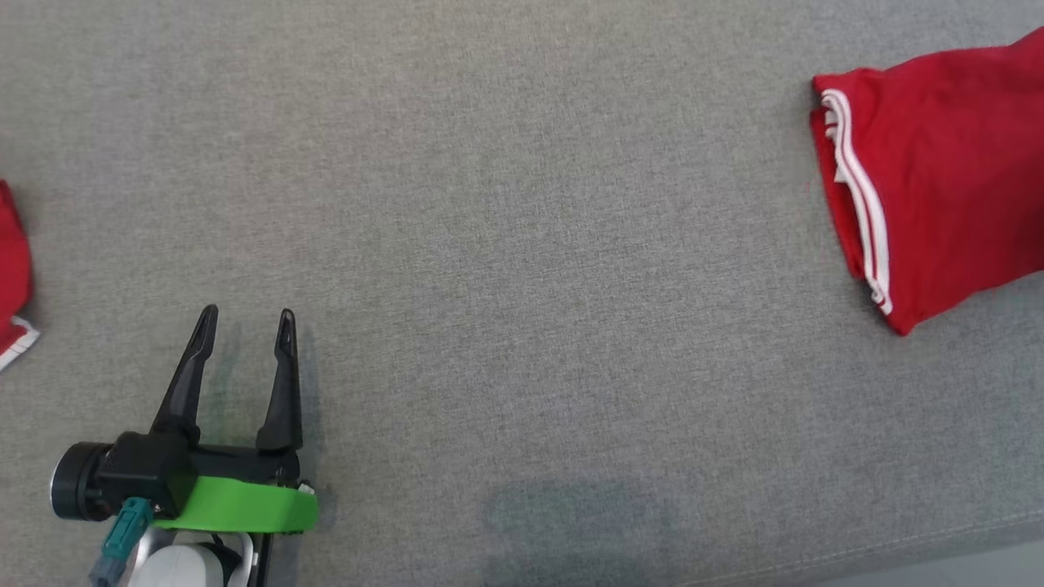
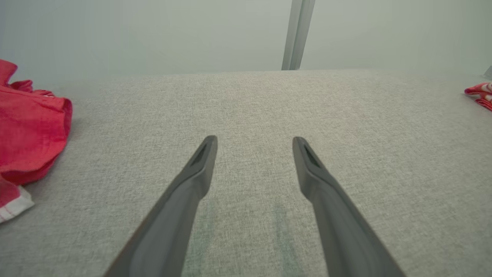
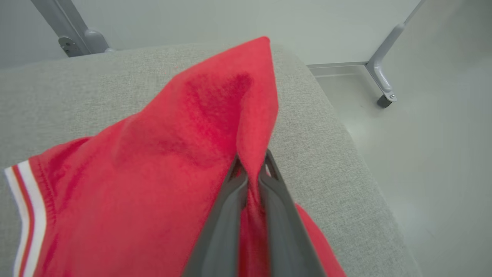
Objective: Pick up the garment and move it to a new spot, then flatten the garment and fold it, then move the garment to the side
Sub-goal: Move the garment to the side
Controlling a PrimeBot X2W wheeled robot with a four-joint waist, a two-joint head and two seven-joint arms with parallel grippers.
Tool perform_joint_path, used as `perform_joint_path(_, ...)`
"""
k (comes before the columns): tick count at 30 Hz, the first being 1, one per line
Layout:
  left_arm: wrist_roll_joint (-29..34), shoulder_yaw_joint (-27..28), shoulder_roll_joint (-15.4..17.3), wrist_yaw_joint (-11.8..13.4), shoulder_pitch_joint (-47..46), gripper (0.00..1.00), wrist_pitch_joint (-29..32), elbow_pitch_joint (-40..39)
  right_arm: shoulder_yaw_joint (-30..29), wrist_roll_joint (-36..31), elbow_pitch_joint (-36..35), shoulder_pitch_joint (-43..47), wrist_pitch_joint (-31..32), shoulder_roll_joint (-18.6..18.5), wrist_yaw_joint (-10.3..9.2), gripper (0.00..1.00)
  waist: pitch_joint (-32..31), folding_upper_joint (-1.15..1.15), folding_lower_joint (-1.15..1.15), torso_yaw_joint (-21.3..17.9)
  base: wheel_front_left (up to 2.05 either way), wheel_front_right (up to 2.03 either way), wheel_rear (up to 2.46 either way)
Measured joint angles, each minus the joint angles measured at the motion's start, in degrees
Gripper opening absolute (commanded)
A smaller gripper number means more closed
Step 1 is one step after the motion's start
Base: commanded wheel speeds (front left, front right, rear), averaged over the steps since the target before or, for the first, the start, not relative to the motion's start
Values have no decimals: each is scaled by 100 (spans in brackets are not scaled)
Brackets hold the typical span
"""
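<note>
The garment (image 1: 938, 163) is red with white stripes along one hem and lies bunched at the right end of the grey fabric surface (image 1: 522, 244). In the right wrist view my right gripper (image 3: 251, 166) is shut on a fold of the garment (image 3: 173, 161), and the cloth rises in a peak from between the fingers. My left gripper (image 1: 246, 318) sits at the lower left, open and holding nothing, low over bare fabric. The left wrist view shows its fingers (image 2: 192, 181) spread apart, with a red and white bit of the garment (image 2: 480, 92) far off to the right.
Another red cloth (image 1: 12, 269) with a white hem lies at the left edge, close to the left gripper (image 2: 254, 142) and seen as a red heap (image 2: 30, 127). The surface's front edge (image 1: 897, 554) runs along the lower right. A grey metal leg (image 3: 384, 77) stands on the floor beyond the right end.
</note>
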Motion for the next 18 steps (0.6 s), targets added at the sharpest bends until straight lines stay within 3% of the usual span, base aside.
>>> perform_joint_path(9, -3, -49, 62, -20, -127, 100, 0, -14, -1076, -1032, 447, -422, -3, -223, 0, 0, 646, 0, 1, -52, 0, 0, 0)
perform_joint_path(10, -3, -54, 46, -21, -136, 100, 0, -11, -1196, -1191, 460, -436, -96, -253, 0, 45, 672, 0, 1, -16, 0, 0, 0)
perform_joint_path(11, -3, -56, 25, -22, -147, 100, 0, -4, -1313, -1332, 453, -449, -258, -281, 0, 100, 688, 0, 0, 19, 0, 0, 0)
perform_joint_path(18, -29, -54, -175, -23, -137, 100, 0, 85, -1707, -2228, 55, -526, -1940, 34, 0, 100, 506, 0, 0, 235, 0, 0, 0)
